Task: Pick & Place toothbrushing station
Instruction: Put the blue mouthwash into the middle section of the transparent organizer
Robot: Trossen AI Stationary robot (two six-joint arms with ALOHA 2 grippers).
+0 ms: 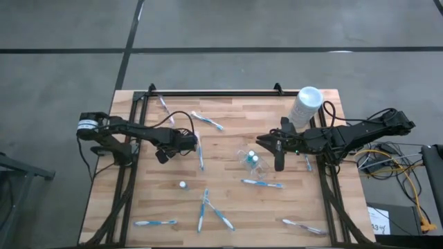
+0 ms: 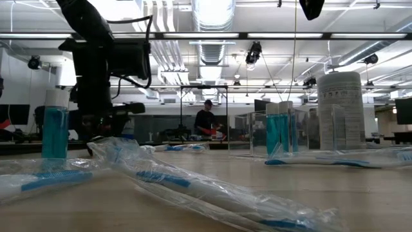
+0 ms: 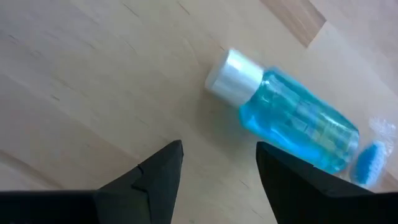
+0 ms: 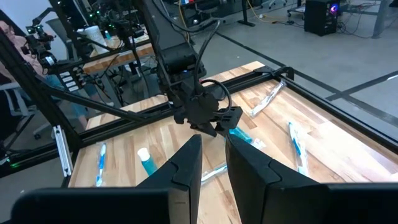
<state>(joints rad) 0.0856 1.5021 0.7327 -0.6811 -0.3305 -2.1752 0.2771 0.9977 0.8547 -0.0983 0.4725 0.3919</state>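
From above you see the whole wooden worktop [image 1: 228, 207], pale butcher-block planks in a black frame. Thin blue-and-white toothbrushes [image 1: 261, 183] lie scattered across it, most sealed in crinkly clear wrappers. The clear box [image 1: 250, 159] sits right of centre with small blue tubes showing through it, and a tall white cylinder [image 1: 305, 105] stands at the upper right.

Your left claw [image 1: 197, 143] is left of centre, over a toothbrush lying lengthwise there. Only its wrist view gives you the close detail: the two dark pointed fingers [image 3: 158, 180] stand apart, empty, with bare wood between them. Just past them lies a small tube [image 3: 286, 119] on its side, translucent blue with a smooth white cap, and a blue bristle head [image 3: 368, 160] beside its far end.

Your right claw [image 1: 279, 164] is right of centre, beside the box. In its wrist view the flat dark fingers [image 4: 186, 165] are nearly together with a narrow slit between them and nothing gripped. That view also shows you the left arm across the worktop.

The table-level view adds what the others miss: glossy wrapped brushes in the foreground, an upright tube [image 2: 55, 129] at the left, the box's tubes [image 2: 280, 132] standing at the right, and a person [image 2: 206, 119] in the room far behind.
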